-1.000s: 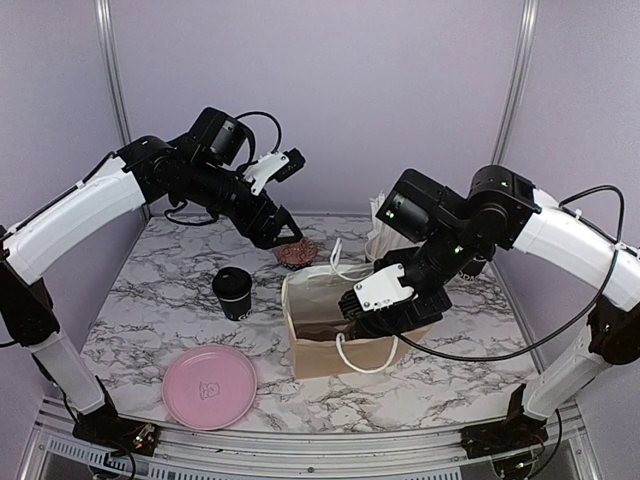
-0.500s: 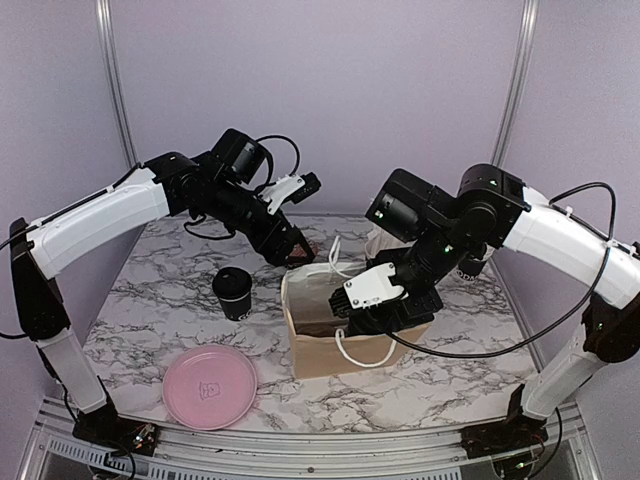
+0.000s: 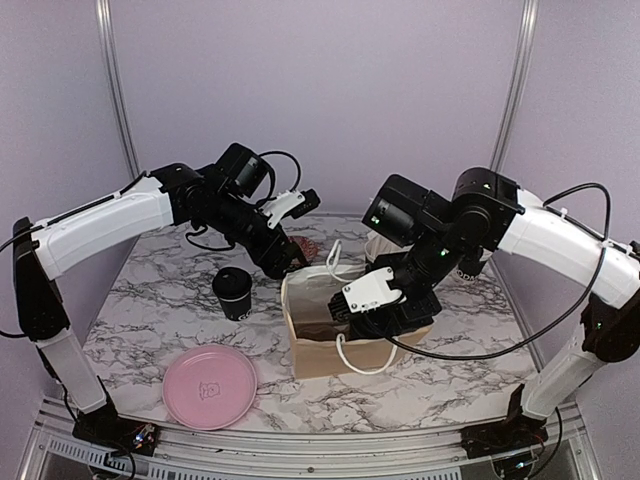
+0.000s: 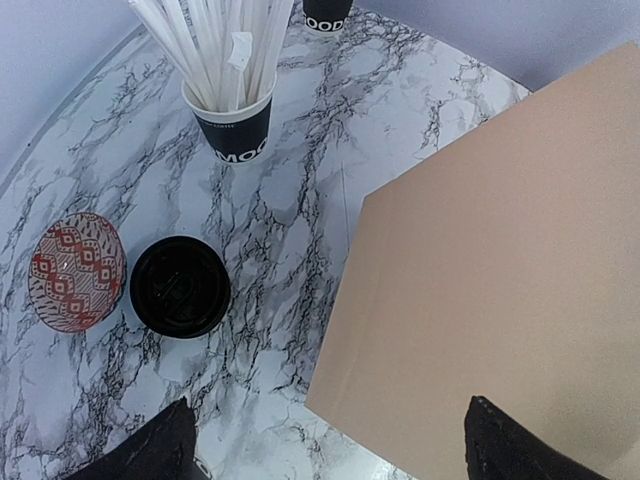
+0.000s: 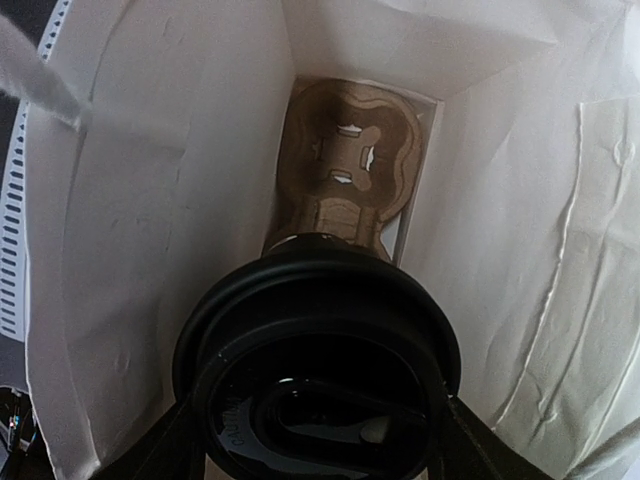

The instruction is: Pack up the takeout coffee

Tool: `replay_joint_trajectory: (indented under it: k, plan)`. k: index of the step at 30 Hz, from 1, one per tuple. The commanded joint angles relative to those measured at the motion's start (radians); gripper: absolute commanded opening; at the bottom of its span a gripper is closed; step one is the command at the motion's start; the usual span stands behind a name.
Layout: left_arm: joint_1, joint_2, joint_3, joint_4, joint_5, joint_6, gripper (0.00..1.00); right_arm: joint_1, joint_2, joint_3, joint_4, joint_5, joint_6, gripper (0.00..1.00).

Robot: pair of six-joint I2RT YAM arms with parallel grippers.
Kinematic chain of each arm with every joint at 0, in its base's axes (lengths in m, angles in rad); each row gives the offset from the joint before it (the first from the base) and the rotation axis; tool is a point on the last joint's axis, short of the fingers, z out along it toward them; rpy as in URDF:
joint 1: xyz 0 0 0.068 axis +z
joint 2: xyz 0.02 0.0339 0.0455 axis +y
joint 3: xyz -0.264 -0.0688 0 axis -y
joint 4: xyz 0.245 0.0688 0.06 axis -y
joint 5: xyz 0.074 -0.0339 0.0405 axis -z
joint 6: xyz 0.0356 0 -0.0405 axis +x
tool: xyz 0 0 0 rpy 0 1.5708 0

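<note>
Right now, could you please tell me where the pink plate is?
Top view: the pink plate lies front-left on the table, nearer than the black cup, left of the paper bag.

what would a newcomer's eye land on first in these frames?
First, the right gripper reaching down into the brown paper bag mid-scene. It is clamped on a black lidded cup above the pulp carrier on the bag's floor. Next, the left gripper hovers open at the bag's far-left corner, and a second lidded cup stands just left of the bag.
</note>
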Motion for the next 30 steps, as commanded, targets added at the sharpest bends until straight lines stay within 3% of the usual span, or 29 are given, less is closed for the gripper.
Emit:
replay_joint_trajectory:
  k: [1,14,30]
  plan:
    - [0.002,-0.041,-0.041,0.006,0.000,0.021,0.94,0.010,0.020,0.033,-0.001,-0.014,0.013,0.38]
    - [0.003,-0.068,-0.055,0.006,-0.023,0.033,0.94,0.010,0.016,0.048,-0.002,0.011,0.034,0.38]
    - [0.026,-0.056,0.031,-0.025,-0.037,0.047,0.95,0.010,0.018,0.016,-0.001,0.086,0.053,0.38]
